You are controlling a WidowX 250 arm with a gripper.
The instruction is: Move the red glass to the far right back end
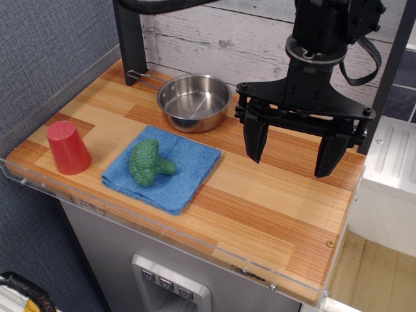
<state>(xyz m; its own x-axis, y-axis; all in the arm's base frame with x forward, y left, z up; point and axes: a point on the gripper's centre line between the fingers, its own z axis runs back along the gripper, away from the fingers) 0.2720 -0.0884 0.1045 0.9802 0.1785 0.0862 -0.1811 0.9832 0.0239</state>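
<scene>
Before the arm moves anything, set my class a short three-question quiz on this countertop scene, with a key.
1. True or false: the red glass stands upside down near the left front of the countertop.
2. What lies on the blue cloth? A) a steel spoon B) a green toy broccoli C) a yellow sponge
3. Fill in the missing word: the gripper hangs over the right side of the counter with its jaws ____ and nothing between them.

Key
1. True: its wider end is down and its closed, narrower end is up.
2. B. The steel bowl sits behind the cloth, apart from the broccoli.
3. Open.
</scene>
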